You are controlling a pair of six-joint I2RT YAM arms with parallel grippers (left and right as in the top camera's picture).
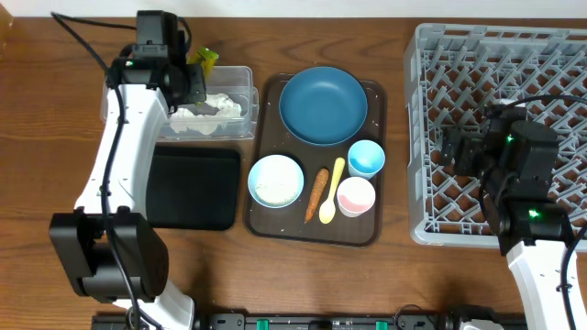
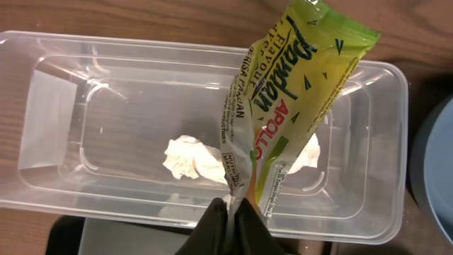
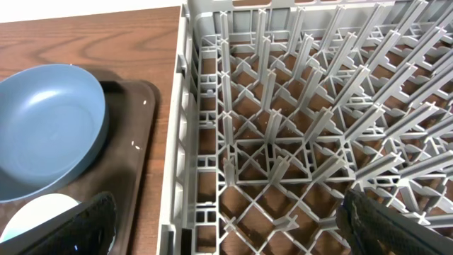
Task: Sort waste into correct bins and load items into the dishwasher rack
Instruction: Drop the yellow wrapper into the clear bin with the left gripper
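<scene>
Left of the brown tray, a yellow-green wrapper is pinched between the closed jaws of the left gripper above the clear tub; crumpled tissue inside is partly hidden behind it. Right of the tray, the right gripper is held wide open, empty, over the grey rack, its fingers cut off.
</scene>
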